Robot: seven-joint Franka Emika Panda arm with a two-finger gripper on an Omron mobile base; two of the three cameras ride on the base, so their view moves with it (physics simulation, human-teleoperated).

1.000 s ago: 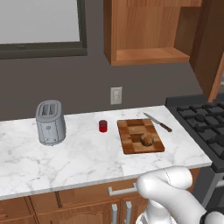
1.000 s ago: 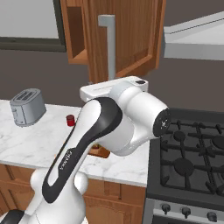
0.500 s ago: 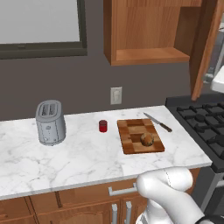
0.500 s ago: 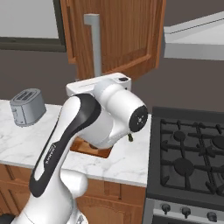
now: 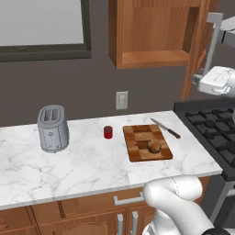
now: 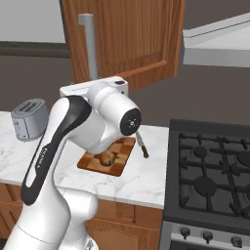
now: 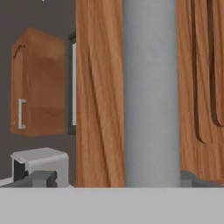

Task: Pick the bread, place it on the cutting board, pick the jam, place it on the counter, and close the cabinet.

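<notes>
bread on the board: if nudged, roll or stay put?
The bread looks like a round lump on the flat cutting board, so a nudge may well roll it. It sits near the board's edge, so it could drop onto the counter.

A rendered home kitchen; a white marble counter runs over brown wooden drawers with silver handles; a wall cabinet hangs above it with its door open; a silver toaster with 2 slots stands on the counter, near a checkered cutting board and a knife; a black gas stove sits beside them under a range hood; a wall outlet is set in the dark wall.
</notes>
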